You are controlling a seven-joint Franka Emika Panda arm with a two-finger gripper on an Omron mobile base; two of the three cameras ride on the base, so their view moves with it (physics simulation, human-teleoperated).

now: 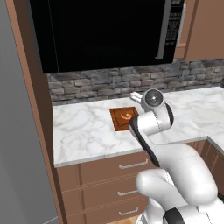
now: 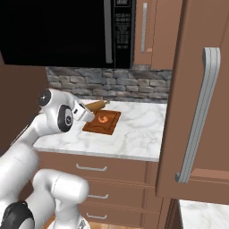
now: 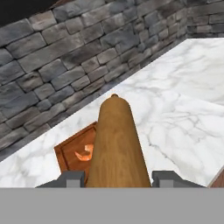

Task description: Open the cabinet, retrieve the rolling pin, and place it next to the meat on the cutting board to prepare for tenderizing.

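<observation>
- Hand view: the rolling pin (image 3: 117,144) sticks straight out ahead of the tool (image 3: 117,178), a smooth light-tan wooden cylinder with a rounded far end.
- The tool's two dark tips sit one on each side of the pin's near end and pinch it between them.
- Just past the tool and a little to one side lies the cutting board (image 3: 72,153), flat on the white marble tabletop (image 3: 175,113), with a small orange-pink piece of meat (image 3: 85,153) on it.
- Right base view: the pin (image 2: 96,106) is held clear of the tabletop, tilted slightly, its free end out over the back edge of the board (image 2: 103,122); the tool (image 2: 86,112) grips the nearer end.
- Handling, as a judgement: the pin looks rigid and fairly light, and will not bend or crush. Its smooth round surface could turn or slip in the pinch, and once set down it may roll on the flat tabletop.
- Held by one end, the long free length acts as a lever and may droop; a hold nearer the middle would be steadier.
- The cabinet (image 2: 197,103) stands well off to the side of the tool, its brown door swung open toward the camera, with a slim silver handle (image 2: 199,116).
- Above the tool hangs a black microwave (image 2: 62,31). Its button panel shows small light marks, too small to read.
- No brand, label or readable writing appears on the pin, board or cabinet.
</observation>
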